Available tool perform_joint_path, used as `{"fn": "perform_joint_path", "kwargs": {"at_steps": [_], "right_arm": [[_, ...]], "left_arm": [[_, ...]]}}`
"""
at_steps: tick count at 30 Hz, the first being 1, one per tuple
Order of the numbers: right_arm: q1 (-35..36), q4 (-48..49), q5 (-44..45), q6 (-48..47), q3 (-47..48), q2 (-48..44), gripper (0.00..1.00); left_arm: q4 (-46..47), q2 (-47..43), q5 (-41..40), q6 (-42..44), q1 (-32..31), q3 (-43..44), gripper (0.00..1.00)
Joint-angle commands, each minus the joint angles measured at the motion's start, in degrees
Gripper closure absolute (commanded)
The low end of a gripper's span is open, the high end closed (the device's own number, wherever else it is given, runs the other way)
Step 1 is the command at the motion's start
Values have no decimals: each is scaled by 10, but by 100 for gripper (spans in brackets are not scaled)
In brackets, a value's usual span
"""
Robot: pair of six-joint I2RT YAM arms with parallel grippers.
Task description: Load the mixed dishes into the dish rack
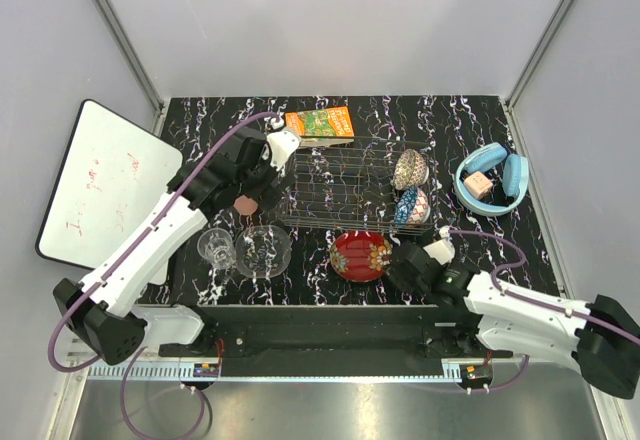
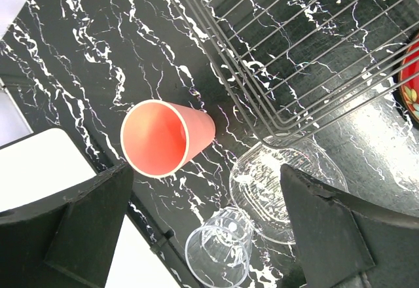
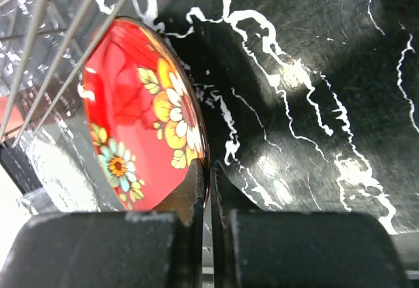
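The round, glossy red floral plate (image 1: 361,256) lies face up on the black white-veined marble-pattern counter (image 1: 480,250), just in front of the near side of the silver wire-grid dish rack (image 1: 345,192). Being circular, it has no long axis. Its right-hand rim sits between the fingers of the right pincer (image 1: 405,260), which are drawn together and clamped on that edge. Whether the rim is raised off the counter cannot be told. In the rack's right end, a blue patterned bowl (image 1: 412,205) and a brownish patterned bowl (image 1: 410,169) stand on edge. At the rack's left, the left pincer (image 2: 204,170) hangs with its fingers wide apart over a salmon-pink cup (image 2: 167,137) standing upright. A clear drinking glass (image 2: 219,249) and a clear glass bowl (image 2: 275,190) stand near the cup.
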Motion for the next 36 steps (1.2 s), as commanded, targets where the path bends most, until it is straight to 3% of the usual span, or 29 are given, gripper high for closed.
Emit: {"fn": "perform_joint_path", "kwargs": {"at_steps": [1, 11, 21, 31, 36], "right_arm": [[24, -45, 49, -54, -7, -50, 100], [45, -6, 54, -225, 20, -106, 100], [45, 29, 28, -486, 122, -55, 100], [45, 49, 6, -579, 165, -38, 100], [39, 32, 14, -661, 239, -9, 100]], "left_arm": [[-3, -28, -22, 11, -3, 8, 1], [-16, -39, -56, 45, -3, 11, 1], [-20, -47, -69, 41, -3, 19, 1], [-16, -72, -74, 38, 0, -4, 1], [-14, -83, -74, 37, 2, -11, 1]]}}
